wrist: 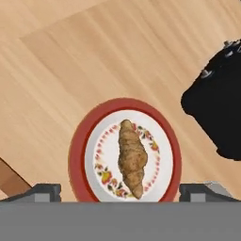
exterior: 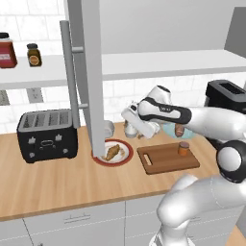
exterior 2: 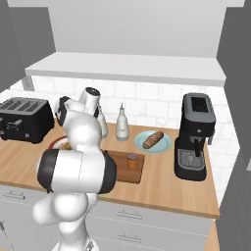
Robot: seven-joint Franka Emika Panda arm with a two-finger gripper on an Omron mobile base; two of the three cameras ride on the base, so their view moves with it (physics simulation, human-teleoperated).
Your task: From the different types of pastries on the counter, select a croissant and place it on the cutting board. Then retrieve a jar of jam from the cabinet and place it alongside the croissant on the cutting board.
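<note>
The golden-tan croissant (wrist: 132,159) lies on a red-rimmed patterned plate (wrist: 77,150), also seen on the counter as the croissant (exterior: 112,153). My gripper (wrist: 123,190) hangs open above the plate, its fingertips (wrist: 44,191) wide apart either side of the croissant and not touching it. In the left base view the gripper (exterior: 134,132) sits just right of the plate. The dark-brown cutting board (exterior: 163,161) holds the small orange-brown jar of jam (exterior: 183,148), upright near its far right corner. The darker bun (exterior: 179,130) rests on a blue plate behind the board.
The cabinet's open door (exterior: 91,72) with its bar handle hangs over the plate's left side. A black toaster (exterior: 47,135) stands left, a coffee machine (exterior 2: 196,137) right. A white bottle (exterior 2: 122,125) is at the wall. Two jars (exterior: 6,50) sit on the shelf.
</note>
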